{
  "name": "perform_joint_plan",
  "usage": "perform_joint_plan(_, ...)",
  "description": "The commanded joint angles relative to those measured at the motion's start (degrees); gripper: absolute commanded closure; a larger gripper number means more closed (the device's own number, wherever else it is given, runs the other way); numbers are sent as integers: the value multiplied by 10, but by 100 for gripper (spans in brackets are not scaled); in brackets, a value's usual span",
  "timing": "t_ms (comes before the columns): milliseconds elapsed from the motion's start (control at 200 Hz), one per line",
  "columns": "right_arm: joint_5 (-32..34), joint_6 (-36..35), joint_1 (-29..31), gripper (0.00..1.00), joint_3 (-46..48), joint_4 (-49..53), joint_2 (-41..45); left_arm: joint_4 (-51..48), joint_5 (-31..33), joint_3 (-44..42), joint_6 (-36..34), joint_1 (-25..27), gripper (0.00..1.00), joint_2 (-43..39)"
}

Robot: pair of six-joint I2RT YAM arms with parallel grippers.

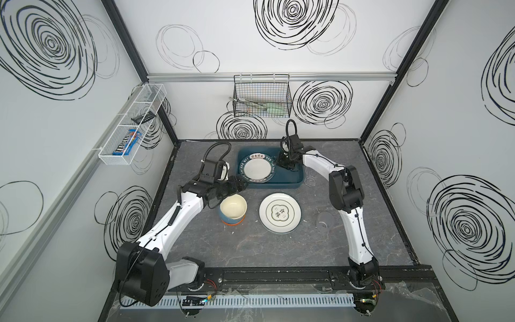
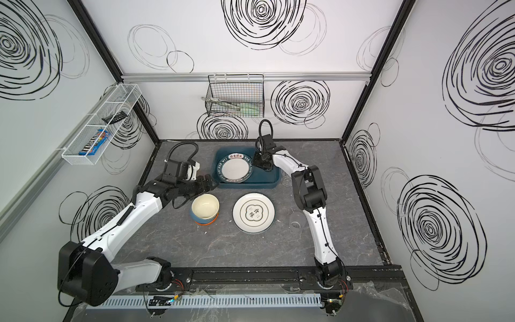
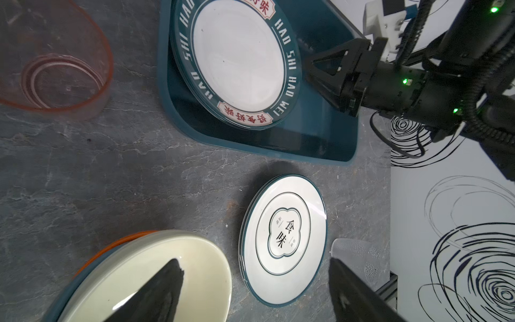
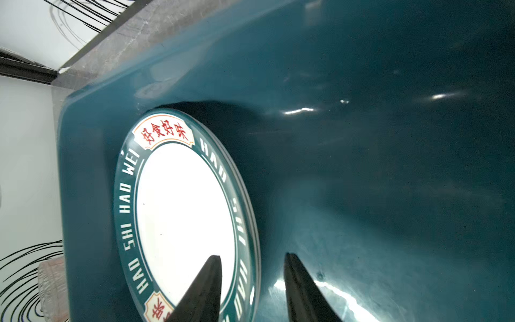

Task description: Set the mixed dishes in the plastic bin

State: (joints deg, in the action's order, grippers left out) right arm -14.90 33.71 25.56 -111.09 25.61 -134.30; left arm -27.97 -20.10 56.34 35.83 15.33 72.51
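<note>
Operator: Where are the dishes sitting?

Spotter: You're looking at one banded plate [image 1: 257, 167] lying flat inside the bin [image 1: 291, 179], toward its left side in both top views. The rest is sitting outside it. The second plate [image 1: 280, 212] is lying on the table [image 1: 278, 251] in front of the bin, apart from it. The bowls [image 1: 233, 209] are standing nested just to its left, not touching it. The clear tumbler [image 1: 325, 221] is resting to its right, beside your right arm. The pink tumbler [image 3: 55, 61] is showing in the left wrist view, on the table near the bin.

Operator: What's my right gripper doing?

Spotter: Your right gripper [image 4: 252, 278] is reaching down into the bin at the banded plate's right edge. Its jaws are standing parted: one finger is over the plate, the other is over the bin floor, and the rim is between them unpinched.

Operator: And the left?

Spotter: Your left gripper [image 1: 239, 186] is hovering with its jaws spread wide and holding nothing, above the far side of the bowls and close to the bin's front left corner
</note>
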Motion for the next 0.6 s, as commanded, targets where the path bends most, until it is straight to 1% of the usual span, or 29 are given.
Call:
perform_joint_plan(0,28,-18,5,58,-12,46,41,10,5,-4,-2,14,14,-19)
perform_joint_plan(90,36,-27,7,58,13,45,74,4,15,-3,-4,29,14,-23)
perform_joint_plan(255,42,-38,8,57,86,26,152,-8,41,2,-5,63,15,-31)
perform_joint_plan(595,12,-61,8,52,265,5,328,-29,94,23,0,152,17,-13)
